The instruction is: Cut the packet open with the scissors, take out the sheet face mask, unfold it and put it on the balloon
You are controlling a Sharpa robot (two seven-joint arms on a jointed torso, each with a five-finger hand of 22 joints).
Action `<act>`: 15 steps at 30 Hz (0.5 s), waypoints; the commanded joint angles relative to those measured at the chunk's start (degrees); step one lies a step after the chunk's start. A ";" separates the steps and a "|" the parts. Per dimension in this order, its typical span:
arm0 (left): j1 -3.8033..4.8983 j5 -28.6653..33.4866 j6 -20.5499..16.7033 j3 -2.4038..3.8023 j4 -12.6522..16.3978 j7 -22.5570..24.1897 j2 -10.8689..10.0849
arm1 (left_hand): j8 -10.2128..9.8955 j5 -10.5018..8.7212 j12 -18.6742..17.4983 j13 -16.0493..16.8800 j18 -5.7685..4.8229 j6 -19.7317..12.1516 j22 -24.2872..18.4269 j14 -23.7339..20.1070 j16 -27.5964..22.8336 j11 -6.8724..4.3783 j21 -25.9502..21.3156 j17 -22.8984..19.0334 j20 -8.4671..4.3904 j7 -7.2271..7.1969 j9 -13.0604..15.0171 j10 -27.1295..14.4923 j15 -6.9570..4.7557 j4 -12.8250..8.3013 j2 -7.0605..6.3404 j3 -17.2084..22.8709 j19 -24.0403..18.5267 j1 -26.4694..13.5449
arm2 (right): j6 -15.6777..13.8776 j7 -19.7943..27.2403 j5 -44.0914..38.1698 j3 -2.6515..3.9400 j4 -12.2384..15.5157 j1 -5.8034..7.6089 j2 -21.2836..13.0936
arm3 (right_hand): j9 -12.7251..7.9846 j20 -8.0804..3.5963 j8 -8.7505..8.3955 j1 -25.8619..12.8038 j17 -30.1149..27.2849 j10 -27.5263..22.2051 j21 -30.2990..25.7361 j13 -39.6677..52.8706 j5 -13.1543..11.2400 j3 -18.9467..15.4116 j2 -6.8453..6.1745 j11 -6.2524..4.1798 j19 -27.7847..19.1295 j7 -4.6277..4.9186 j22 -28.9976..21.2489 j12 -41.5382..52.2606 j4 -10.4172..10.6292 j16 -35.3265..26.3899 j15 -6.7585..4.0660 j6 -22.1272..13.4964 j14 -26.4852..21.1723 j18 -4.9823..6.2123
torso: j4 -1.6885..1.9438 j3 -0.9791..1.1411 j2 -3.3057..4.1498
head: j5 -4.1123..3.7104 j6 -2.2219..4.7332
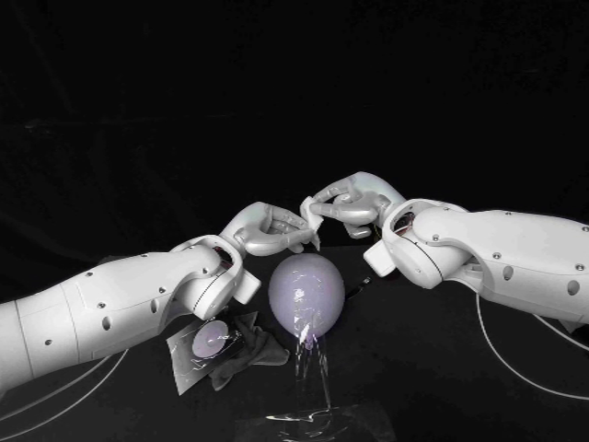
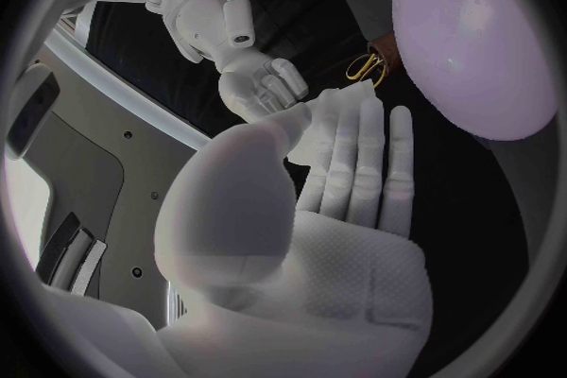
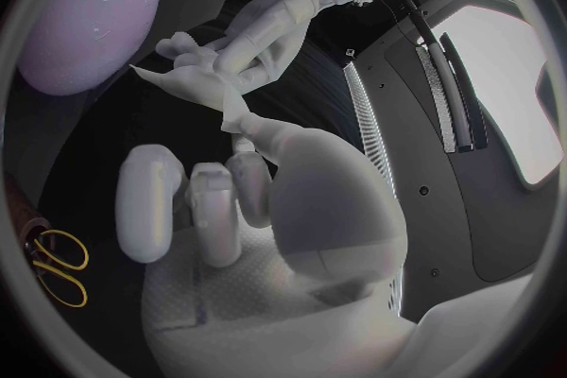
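The mask (image 1: 313,219) is being held in the air over the middle of the table (image 1: 414,368), just behind the balloon (image 1: 308,293). It is being pinched from both sides: by the left hand (image 1: 266,230) between thumb and fingers, the other fingers lying straight, and by the right hand (image 1: 352,201), whose fingers are curled in. It looks folded small. It is being judged thin, wet, limp and easily torn, so its edges are best taken and drawn apart gently. The balloon is being judged light and easily pushed aside. One mask, one balloon, one packet (image 1: 222,345) toward the near left corner and one pair of scissors (image 3: 56,265) near the balloon are being counted.
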 commanded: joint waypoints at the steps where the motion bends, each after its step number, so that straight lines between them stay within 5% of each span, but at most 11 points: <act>1: 0.11 0.52 -0.07 0.09 0.05 0.80 0.20 | 0.31 -0.20 0.34 0.11 0.39 0.70 -0.19 0.20 0.49 -0.19 -0.32 0.31 -0.19 -0.20 -0.09 0.43 -0.33 0.03 0.53 0.65 0.67 1.10 | 0.13 0.56 -0.32 0.04 0.07 -0.01 0.05 | 3.34 -0.06 2.36 0.21 15.05 1.52 0.16 6.36 0.19 0.38 0.61 -0.86 0.15 -0.15 6.87 0.20 -0.09 0.23 -0.32 0.39 6.09 0.16 | -0.01 0.01 0.00 | 0.02 -0.04; 9: 0.11 1.39 -0.27 0.09 -0.01 1.57 0.34 | 1.82 -0.24 1.35 0.57 0.33 3.73 -0.02 1.13 1.42 -1.59 0.49 1.00 -1.27 -1.82 0.60 2.90 -1.28 -1.60 4.28 2.35 2.30 4.58 | 0.18 0.31 -0.33 0.04 -0.09 -0.02 0.22 | 3.34 -0.06 2.36 0.21 15.05 1.52 0.16 6.36 0.19 0.38 0.61 -0.86 0.15 -0.15 6.87 0.20 -0.09 0.23 -0.32 0.39 6.09 0.16 | -0.02 0.01 0.00 | 0.01 -0.11; 15: 0.11 2.49 -0.42 0.09 -0.05 2.08 0.49 | 3.14 -0.23 2.12 0.96 0.27 4.93 0.62 2.73 2.14 -2.42 1.73 1.40 -1.93 -2.52 1.70 5.04 -2.09 -2.66 5.13 1.98 2.77 5.25 | -0.10 -0.10 -0.52 0.03 -0.42 -0.14 0.57 | 3.34 -0.06 2.36 0.21 15.05 1.52 0.16 6.36 0.19 0.38 0.61 -0.86 0.15 -0.15 6.87 0.20 -0.09 0.23 -0.32 0.39 6.09 0.16 | 0.02 0.00 0.01 | 0.04 -0.16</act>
